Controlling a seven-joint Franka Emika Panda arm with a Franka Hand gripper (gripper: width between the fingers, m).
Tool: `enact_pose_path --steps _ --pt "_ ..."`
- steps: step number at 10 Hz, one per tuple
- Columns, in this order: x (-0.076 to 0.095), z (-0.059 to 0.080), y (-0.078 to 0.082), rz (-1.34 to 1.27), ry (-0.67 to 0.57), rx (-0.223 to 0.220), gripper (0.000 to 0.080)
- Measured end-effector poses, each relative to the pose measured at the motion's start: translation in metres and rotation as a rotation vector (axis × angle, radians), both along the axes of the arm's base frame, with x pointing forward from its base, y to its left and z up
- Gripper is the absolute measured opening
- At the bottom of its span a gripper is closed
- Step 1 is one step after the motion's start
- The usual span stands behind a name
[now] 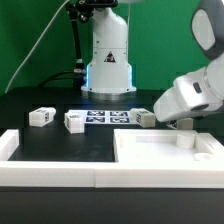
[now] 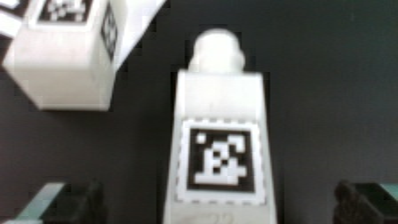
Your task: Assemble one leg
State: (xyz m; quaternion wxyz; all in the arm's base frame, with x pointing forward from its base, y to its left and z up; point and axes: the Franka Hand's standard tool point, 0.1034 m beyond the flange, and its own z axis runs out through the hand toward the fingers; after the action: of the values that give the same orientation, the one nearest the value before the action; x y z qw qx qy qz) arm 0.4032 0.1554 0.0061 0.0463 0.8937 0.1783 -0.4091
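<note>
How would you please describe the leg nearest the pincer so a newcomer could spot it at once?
Find the marker board on the black table. The leg lies beyond the one at the board's end on the exterior view's right, under the pincer; two other legs lie past the opposite end.

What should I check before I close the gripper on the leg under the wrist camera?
1. Is the gripper open? Ok: its fingers sit on either side of the leg, apart from it.
2. Is the leg centred between the fingers? Ok, roughly midway.
3. Does the leg's narrow tip point away from the gripper? Ok.
4. Is the neighbouring leg clear of the grasp? Ok: bare dark table separates the two.
5. Are the fingers low enough to grip? Cannot tell.
6. Is there a free hole in the white panel? Ok: the exterior view shows one.
</note>
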Motion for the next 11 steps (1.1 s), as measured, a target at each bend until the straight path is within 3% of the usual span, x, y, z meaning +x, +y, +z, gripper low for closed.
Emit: enact_pose_path --steps 3,4,5,6,7,11 --pt "-0.0019 -0.0009 -0.0015 0.001 0.000 0.002 0.0648" --pt "-0.0021 -0.0010 -0.0015 0.001 0.000 0.002 0.0520" --pt "-0.0021 -0.0011 -0.0014 0.001 0.001 0.002 0.0520" --pt "-0.0021 -0.0011 -0.0014 0.001 0.001 0.002 0.0381" --pt "-0.0021 -0.0010 -0.0014 0.001 0.001 0.002 0.0291" --pt "-0.0021 -0.0010 -0.0014 0.001 0.001 0.002 0.0291"
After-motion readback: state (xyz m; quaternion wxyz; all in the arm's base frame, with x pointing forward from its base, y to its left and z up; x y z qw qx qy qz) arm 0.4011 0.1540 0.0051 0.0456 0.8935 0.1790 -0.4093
